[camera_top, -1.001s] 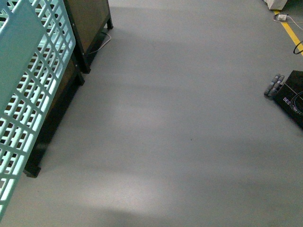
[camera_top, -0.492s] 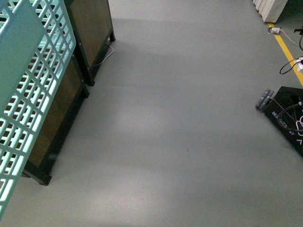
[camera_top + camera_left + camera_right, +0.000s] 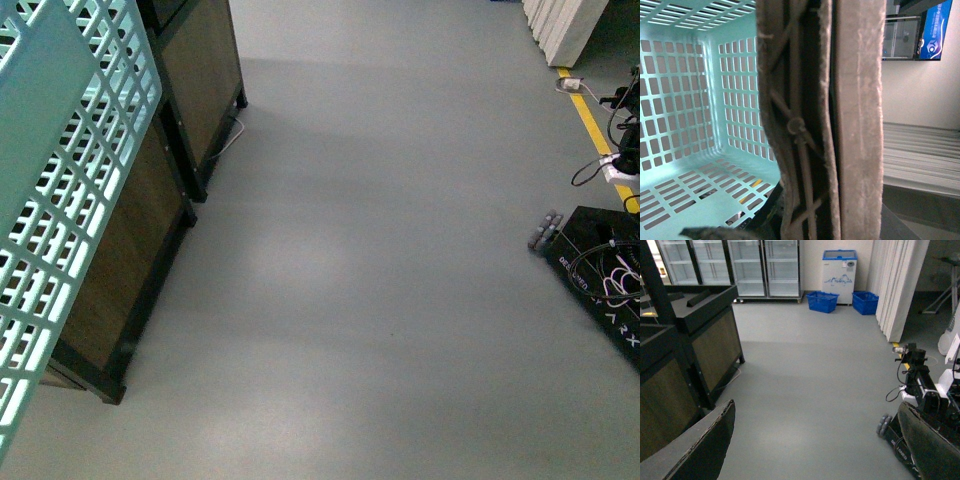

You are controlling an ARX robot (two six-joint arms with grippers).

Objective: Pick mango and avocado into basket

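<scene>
The light aqua slotted basket [image 3: 55, 200] hangs at the far left of the front view, lifted off the floor. In the left wrist view I see its inside [image 3: 695, 115], with no fruit in the part that shows, and my brown ribbed gripper [image 3: 820, 120] close before the camera. My left gripper [image 3: 805, 220] is shut on the basket's handles. My right gripper [image 3: 815, 445] is open and empty, its dark fingers [image 3: 695, 450] spread above the grey floor. The mango and the avocado are out of view.
Dark wood-panelled display stands [image 3: 150, 220] run along the left. A black wheeled base with cables [image 3: 600, 270] sits on the right by a yellow floor line [image 3: 595, 120]. Glass-door fridges [image 3: 765, 265], a white freezer [image 3: 839, 270] and blue baskets [image 3: 822, 301] stand far ahead.
The view has moved forward and turned: the display stands have slid lower in the picture and the black wheeled base has moved inward from the right edge. The basket stays in the same place in the view.
</scene>
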